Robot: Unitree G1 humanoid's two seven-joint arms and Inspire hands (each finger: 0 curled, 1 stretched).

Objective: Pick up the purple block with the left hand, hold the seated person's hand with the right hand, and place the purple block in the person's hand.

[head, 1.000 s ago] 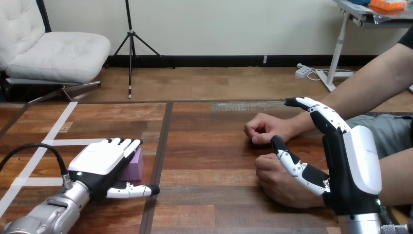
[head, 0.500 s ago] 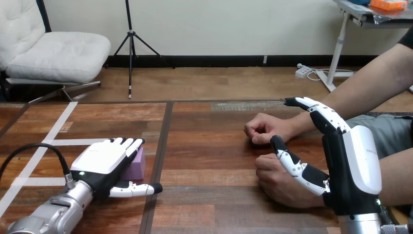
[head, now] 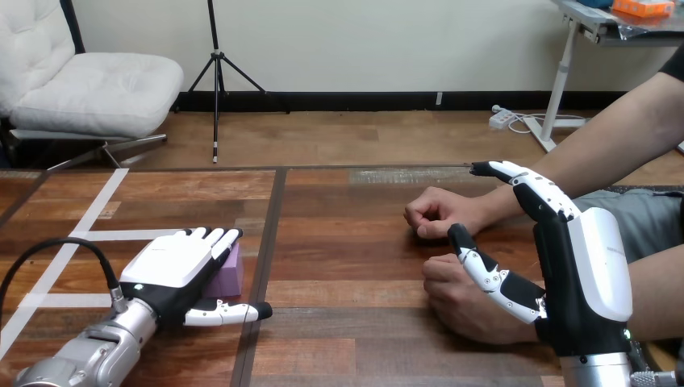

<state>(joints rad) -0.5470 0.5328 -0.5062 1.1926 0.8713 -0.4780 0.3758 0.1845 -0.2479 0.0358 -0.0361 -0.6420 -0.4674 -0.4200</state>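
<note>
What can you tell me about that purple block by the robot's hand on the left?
The purple block is small, pale purple and boxy, with flat matte faces. It sits on the wooden table at the view's left. The left hand lies over it with straight fingers, hiding most of it; one side face and a top edge show. Whether the hand presses on it I cannot tell.

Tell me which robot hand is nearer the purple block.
Left. The left hand lies open over the purple block, partly covering it. The right hand stands open far across the table, beside the person's nearer hand.
</note>
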